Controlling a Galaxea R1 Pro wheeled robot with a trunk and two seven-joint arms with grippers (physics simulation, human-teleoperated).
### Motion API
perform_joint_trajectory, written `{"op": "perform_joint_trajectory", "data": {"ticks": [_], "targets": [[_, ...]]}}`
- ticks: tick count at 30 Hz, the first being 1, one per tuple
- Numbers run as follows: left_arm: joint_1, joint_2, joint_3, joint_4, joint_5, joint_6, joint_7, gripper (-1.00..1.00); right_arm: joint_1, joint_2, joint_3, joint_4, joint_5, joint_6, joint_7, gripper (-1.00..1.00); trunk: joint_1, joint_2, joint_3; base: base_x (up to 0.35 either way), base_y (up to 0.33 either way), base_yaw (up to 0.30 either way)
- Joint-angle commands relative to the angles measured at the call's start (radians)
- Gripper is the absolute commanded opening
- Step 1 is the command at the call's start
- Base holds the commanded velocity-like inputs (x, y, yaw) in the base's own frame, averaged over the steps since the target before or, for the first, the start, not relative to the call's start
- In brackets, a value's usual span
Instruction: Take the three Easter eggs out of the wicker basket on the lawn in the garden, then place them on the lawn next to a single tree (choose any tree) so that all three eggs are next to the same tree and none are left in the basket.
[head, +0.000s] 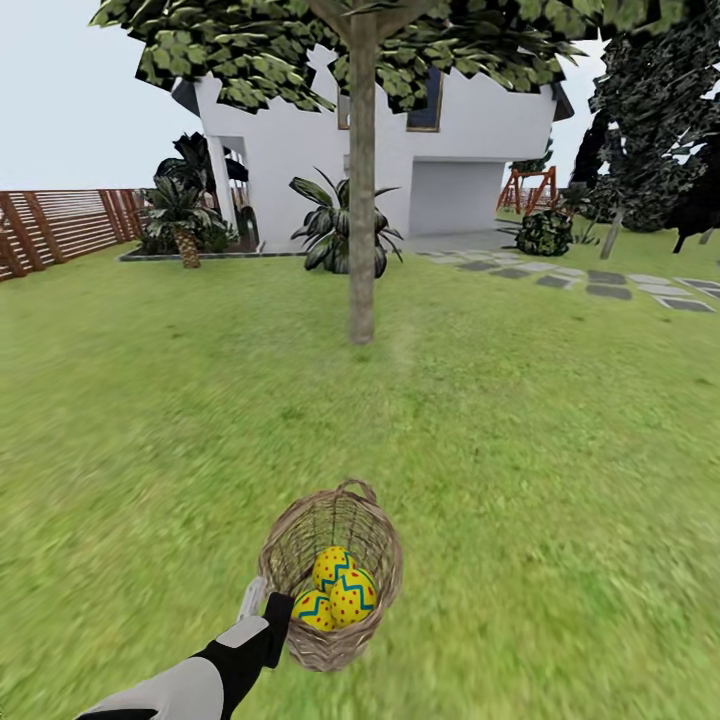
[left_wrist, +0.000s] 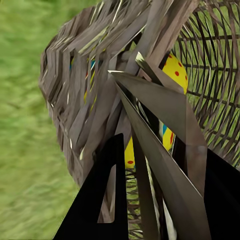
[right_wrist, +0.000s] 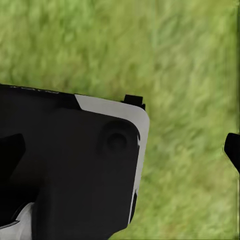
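Three eggs (head: 338, 590) lie in the basket (head: 375, 545), which is tilted over the lawn (head: 520, 420). Left pincer (head: 262, 605) grips the basket's near rim, wicker between its fingers (left_wrist: 95, 200). Tree (head: 361, 200) stands ahead, well apart. Right pincer: state cannot be told.

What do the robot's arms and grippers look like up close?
The left arm has a smooth light-grey shell that turns black near the wrist. The left gripper has flat, black, blade-like fingers. In the right wrist view, a boxy black housing carries a pale grey rounded panel.
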Motion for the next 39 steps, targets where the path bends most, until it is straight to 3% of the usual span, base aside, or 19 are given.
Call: {"op": "perform_joint_trajectory", "data": {"ticks": [1, 8, 39], "targets": [[-0.001, -0.001, 0.007, -0.002, -0.007, -0.002, 0.006, -1.00, -0.001, -0.001, -0.008, 0.003, 0.008, -0.006, 0.001, 1.00, 0.001, -0.002, -0.002, 0.330, -0.089, 0.269], [-0.001, -0.002, 0.007, -0.002, -0.006, -0.002, 0.006, -1.00, -0.001, -0.003, -0.008, 0.003, 0.009, -0.005, 0.001, 1.00, 0.001, -0.002, -0.001, 0.330, -0.089, 0.266], [-0.001, -0.002, 0.008, -0.002, -0.006, -0.002, 0.006, -1.00, -0.001, 0.005, -0.005, 0.003, 0.018, -0.005, 0.001, 1.00, 0.001, -0.002, -0.001, 0.330, -0.084, 0.023]]}}
